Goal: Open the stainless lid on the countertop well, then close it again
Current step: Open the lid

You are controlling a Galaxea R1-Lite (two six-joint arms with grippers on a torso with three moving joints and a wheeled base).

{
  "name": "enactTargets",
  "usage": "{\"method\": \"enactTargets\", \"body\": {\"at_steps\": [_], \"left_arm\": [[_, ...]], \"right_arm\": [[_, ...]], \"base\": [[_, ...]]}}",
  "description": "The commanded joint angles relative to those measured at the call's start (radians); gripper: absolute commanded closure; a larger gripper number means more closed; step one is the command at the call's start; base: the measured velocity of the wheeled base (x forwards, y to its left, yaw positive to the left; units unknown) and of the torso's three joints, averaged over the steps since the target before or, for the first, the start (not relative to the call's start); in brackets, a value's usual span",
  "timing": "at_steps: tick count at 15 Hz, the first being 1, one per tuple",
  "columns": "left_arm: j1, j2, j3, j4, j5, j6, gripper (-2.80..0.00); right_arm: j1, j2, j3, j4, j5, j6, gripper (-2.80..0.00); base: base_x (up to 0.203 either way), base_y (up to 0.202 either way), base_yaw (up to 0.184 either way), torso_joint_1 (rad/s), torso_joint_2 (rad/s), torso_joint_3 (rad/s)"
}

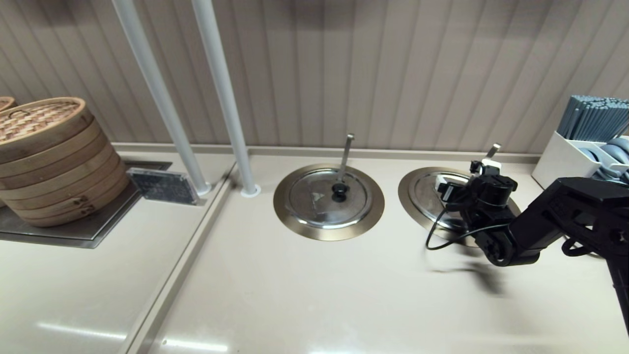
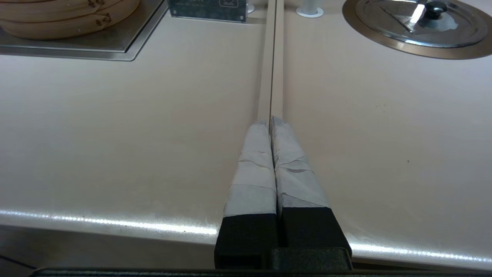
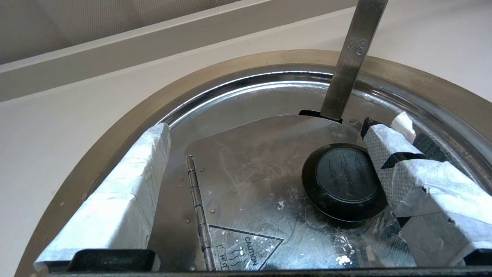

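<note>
A ribbed beige wall panel (image 1: 393, 73) runs across twelve o'clock behind a glossy cream countertop (image 1: 304, 295), with two pale poles (image 1: 221, 93) rising at eleven o'clock.

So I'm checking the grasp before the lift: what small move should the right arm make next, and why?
Probably shift the right gripper sideways to centre it on the knob, then close. Its jaws are open over the lid, but the knob sits against one finger, far from the other. The lid is flat on the well. The left gripper is parked, shut.
</note>
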State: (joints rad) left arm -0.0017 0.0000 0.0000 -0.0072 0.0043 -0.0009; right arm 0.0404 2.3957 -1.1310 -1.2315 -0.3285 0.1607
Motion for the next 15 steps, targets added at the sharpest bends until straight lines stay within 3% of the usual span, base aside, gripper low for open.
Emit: {"method": "enactTargets", "body": {"at_steps": [1, 9, 15], "left_arm": [[0.000, 0.000, 0.000, 0.000, 0.000, -0.001, 0.00], [0.000, 0.000, 0.000, 0.000, 0.000, -0.001, 0.00], [0.000, 0.000, 0.000, 0.000, 0.000, -0.001, 0.00]], "right_arm": [[0.010, -0.017, 0.009, -0.007, -0.001, 0.005, -2.80], [-0.063, 0.068, -0.055, -0.016, -0.007, -0.067, -2.80], [-0.030, 0.079, -0.036, -0.016, -0.003, -0.061, -2.80]], "base": [[0.000, 0.000, 0.000, 0.000, 0.00, 0.000], [0.000, 0.000, 0.000, 0.000, 0.00, 0.000], [0.000, 0.000, 0.000, 0.000, 0.00, 0.000]]}}
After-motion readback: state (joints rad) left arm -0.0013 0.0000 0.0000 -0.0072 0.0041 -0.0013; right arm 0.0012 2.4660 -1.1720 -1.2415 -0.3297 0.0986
